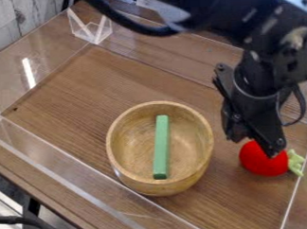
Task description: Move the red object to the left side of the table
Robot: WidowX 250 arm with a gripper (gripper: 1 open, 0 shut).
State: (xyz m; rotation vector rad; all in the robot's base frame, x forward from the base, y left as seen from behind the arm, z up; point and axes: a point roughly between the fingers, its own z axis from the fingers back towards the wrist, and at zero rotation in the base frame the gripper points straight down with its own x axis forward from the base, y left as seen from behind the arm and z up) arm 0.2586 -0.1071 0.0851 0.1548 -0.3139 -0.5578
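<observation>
Down at the right-hand side of the table (104,85), the red object (261,158) rests on the wood grain, round and bright, with its yellow-green leafy tip (297,163) pointing toward the right edge; it lies just beside the wooden bowl (133,169), to the bowl's right and apart from its rim. Directly above it hangs the black gripper (255,141), pointing steeply downward, its dark fingertips overlapping the top of the red object in this view; whether they touch it cannot be told, and whether the jaws stand apart or together cannot be made out either, since the fingers blur into one dark shape. Inside the bowl lies a green stick (160,144), running lengthwise from the far rim toward the near one. Above the gripper the bulky black arm (203,10) fills the upper right of the view; clear acrylic walls (46,54) border the tabletop, with a small clear bracket (90,29) at the far corner.
</observation>
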